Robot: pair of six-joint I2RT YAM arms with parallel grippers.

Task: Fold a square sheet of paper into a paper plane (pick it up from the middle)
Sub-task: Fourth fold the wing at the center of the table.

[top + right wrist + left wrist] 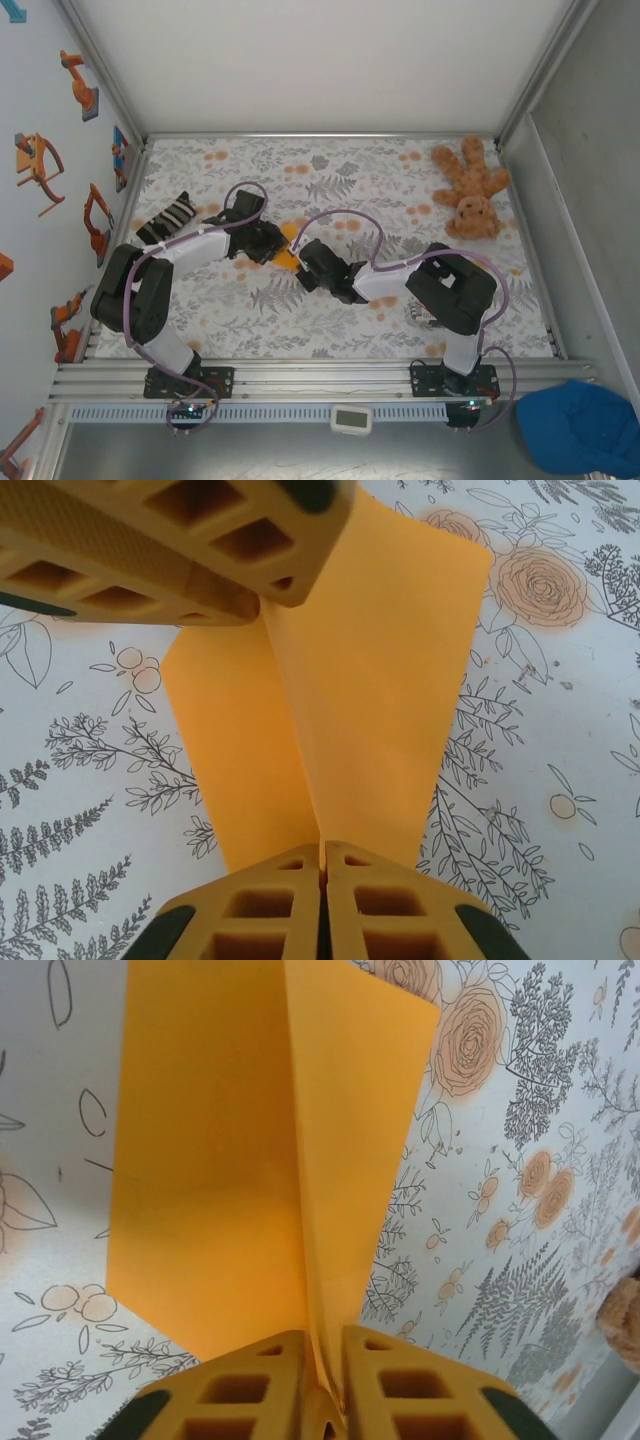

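Left fingers (pixel 240 1392), right fingers (pixel 262 912) pinching orange paper (pixel 210 1160), crease running between

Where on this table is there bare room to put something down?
Free: the far strip of cloth between the striped packet and the teddy; the near middle between the left arm's base and the right arm's base; the right edge in front of the teddy. Crowded: the centre, where the left gripper and right gripper both pinch the orange paper.
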